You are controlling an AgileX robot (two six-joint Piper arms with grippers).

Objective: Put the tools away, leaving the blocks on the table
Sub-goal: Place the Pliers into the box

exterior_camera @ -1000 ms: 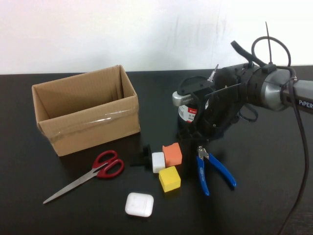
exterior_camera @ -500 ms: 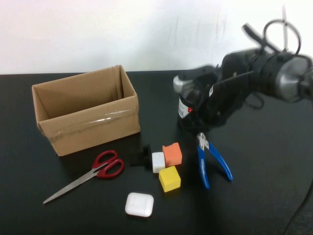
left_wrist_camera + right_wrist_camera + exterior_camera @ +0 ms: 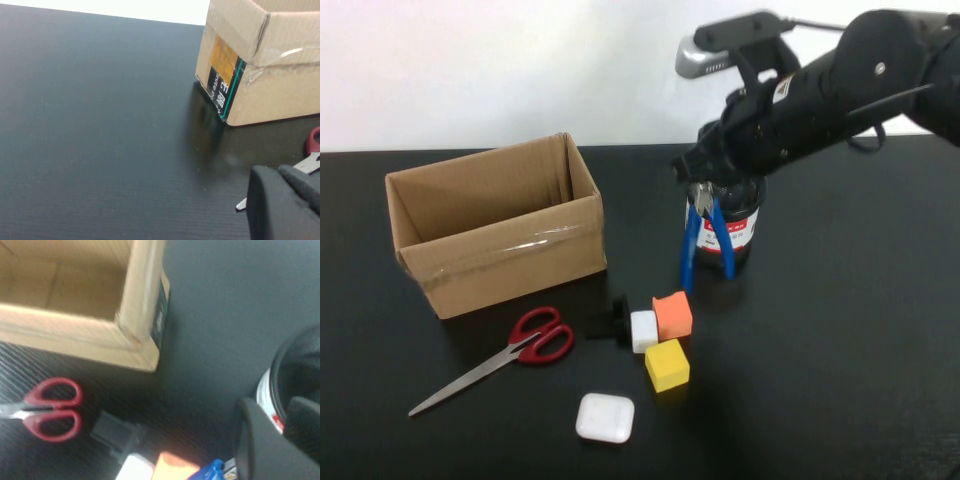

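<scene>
My right gripper (image 3: 704, 192) is shut on the blue-handled pliers (image 3: 706, 240), which hang handles-down above the table (image 3: 840, 350), in front of a black can. The pliers' blue handle also shows in the right wrist view (image 3: 212, 470) beside my right gripper (image 3: 272, 440). The red-handled scissors (image 3: 525, 347) lie on the table in front of the box. The orange (image 3: 672, 315), white (image 3: 643, 331) and yellow (image 3: 667, 365) blocks sit together mid-table. My left gripper (image 3: 280, 200) is out of the high view, low over the table by the scissors' blade tip (image 3: 241, 204). The screwdriver is hidden.
An open cardboard box (image 3: 495, 235) stands at the left. A black can with a red label (image 3: 745, 215) stands behind the pliers. A small black knobbed object (image 3: 612, 322) lies beside the white block. A white rounded case (image 3: 605, 417) lies near the front.
My right gripper has taken the pliers off the table and lifted them, moving up and left, to in front of the can. The blocks and scissors have not moved.
</scene>
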